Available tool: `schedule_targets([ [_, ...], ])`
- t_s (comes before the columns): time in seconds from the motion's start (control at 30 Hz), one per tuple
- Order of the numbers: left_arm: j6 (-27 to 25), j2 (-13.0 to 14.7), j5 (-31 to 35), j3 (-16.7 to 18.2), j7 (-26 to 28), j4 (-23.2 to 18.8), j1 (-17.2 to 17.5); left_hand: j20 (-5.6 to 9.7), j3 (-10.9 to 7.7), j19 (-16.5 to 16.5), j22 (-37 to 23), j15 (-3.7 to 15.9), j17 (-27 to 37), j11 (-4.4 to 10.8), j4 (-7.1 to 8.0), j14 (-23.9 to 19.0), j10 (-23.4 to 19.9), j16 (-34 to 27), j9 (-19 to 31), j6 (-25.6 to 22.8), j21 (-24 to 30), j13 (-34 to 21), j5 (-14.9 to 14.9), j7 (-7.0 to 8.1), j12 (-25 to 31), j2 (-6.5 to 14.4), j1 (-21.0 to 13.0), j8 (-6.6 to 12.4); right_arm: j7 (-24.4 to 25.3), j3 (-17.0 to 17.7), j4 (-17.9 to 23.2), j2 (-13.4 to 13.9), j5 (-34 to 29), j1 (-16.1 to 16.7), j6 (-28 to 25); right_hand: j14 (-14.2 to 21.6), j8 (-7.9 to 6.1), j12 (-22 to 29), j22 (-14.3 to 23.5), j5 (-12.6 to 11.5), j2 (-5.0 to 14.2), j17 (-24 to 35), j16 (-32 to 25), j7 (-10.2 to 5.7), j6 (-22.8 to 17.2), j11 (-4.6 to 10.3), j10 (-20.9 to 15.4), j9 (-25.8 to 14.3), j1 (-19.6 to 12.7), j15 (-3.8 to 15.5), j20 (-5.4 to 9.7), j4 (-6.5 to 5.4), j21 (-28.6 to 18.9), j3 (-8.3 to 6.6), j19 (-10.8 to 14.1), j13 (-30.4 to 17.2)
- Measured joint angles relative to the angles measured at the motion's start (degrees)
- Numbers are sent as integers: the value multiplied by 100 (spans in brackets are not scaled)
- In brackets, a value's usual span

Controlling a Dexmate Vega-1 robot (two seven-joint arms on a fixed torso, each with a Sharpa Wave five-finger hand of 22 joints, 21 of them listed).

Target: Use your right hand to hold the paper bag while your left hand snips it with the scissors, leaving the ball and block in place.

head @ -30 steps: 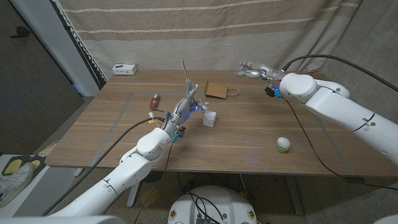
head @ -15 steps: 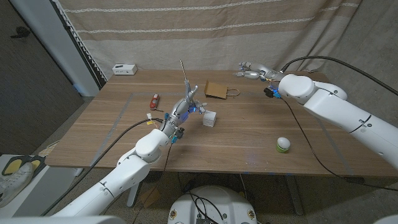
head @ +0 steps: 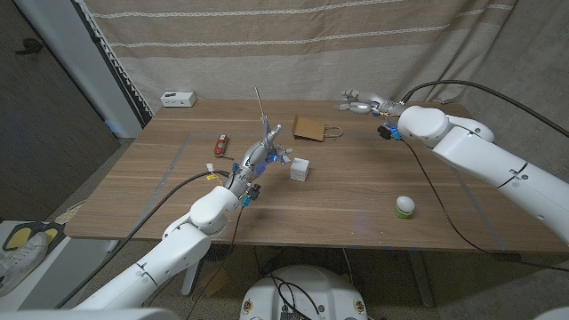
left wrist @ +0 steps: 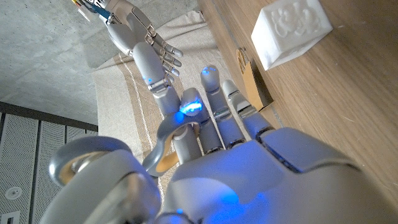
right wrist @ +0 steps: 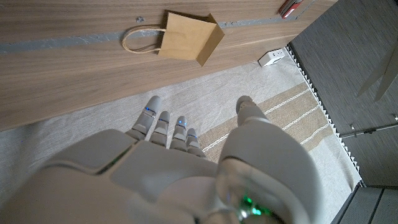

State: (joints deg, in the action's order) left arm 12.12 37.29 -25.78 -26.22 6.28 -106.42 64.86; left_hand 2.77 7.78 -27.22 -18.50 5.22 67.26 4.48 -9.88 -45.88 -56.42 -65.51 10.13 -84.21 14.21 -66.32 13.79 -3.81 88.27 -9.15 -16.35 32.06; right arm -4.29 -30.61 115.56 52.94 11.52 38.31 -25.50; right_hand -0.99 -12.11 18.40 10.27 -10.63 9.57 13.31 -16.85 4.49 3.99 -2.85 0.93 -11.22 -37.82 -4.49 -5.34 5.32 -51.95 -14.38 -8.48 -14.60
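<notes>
Scissors gripped in the left hand, paper bag lying flat and unheld.

The left hand grips the scissors, blades pointing up, just beside the white block. The paper bag lies toward the table's far side, handle toward the right hand, which hovers past the far edge, fingers apart and holding nothing. The ball sits well apart, near the front right.

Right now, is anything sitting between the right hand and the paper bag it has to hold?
Nothing visible. The right hand hovers open beyond the table's far edge, and only bare wood separates it from the paper bag, whose handle points toward it. The block and ball lie nearer the robot, off that path.
</notes>
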Motion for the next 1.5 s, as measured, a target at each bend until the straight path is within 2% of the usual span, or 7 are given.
schedule_targets([
  [0.07, -18, 8, -4, 9, 10, -16, 16, 0, 0, 0, -26, 0, 0, -1, 0, 0, -1, 0, 0, 0, 0, -1, 0, 0, 0, 0, -1, 21, -9, -15, -29, -14, -24, -11, 19, 28, 0, 0, 0, 0, -21, 0, -11, 0, 0, 0, 0, 0, -21, -1, -44, 2, -41, 2, 162, 24],
  [0.17, -36, 22, -10, 21, 24, -35, 34, 0, 1, 0, -27, 0, 0, -1, 0, 0, -1, 0, 0, 0, 0, -1, 21, 0, 0, -9, -9, 62, -27, -40, -62, -31, -70, -31, 57, 61, 0, 0, 0, 0, -29, 0, -11, 0, 0, 3, -4, 0, -75, 11, -71, 47, -31, -2, 184, 24],
  [0.47, -55, 53, -24, 49, 45, -68, 76, 0, 2, 0, -53, 0, -5, -1, -1, 0, -1, 0, 0, 1, 0, -4, 54, 1, 0, -16, -31, 206, -90, -136, -197, -112, -201, -125, 107, 56, 0, 0, 0, 0, -6, 1, -32, 0, 0, 30, -31, 0, -97, 53, -19, 46, 49, -2, 47, 24],
  [0.8, -55, 80, -46, 94, 63, -82, 120, 0, 78, 1, -79, 1, -176, 0, -21, 45, 0, 73, -28, 2, 0, -7, 105, 0, 0, -11, -109, 378, -147, -346, -395, -277, -378, -322, 113, -35, 0, 0, -7, -41, -7, 1, -5, -31, -31, 82, -41, 0, -98, 73, -49, 70, 171, 21, -127, 44],
  [1.27, -47, 115, -50, 145, 103, -83, 178, 0, 127, 1, -106, 1, -225, 1, -18, 44, 1, 73, -28, 3, -1, -14, 133, 1, 0, 8, -127, 588, -246, -731, -647, -520, -1050, -604, 94, -225, 0, 0, -15, -64, -36, 1, 79, -30, -31, 102, -20, 31, -126, 64, -48, 116, 279, 21, -127, 50],
  [1.5, -44, 136, -30, 155, 132, -90, 218, 0, 196, 1, -106, -9, -202, 1, -33, 31, 2, 73, -27, 3, 15, -25, 169, 1, 0, 8, -127, 694, -246, -821, -762, -639, -1252, -657, 76, -253, 0, 0, -15, -64, -89, 1, 79, -62, -62, 132, 10, 31, -179, 50, 86, 140, 300, 45, -133, 78],
])
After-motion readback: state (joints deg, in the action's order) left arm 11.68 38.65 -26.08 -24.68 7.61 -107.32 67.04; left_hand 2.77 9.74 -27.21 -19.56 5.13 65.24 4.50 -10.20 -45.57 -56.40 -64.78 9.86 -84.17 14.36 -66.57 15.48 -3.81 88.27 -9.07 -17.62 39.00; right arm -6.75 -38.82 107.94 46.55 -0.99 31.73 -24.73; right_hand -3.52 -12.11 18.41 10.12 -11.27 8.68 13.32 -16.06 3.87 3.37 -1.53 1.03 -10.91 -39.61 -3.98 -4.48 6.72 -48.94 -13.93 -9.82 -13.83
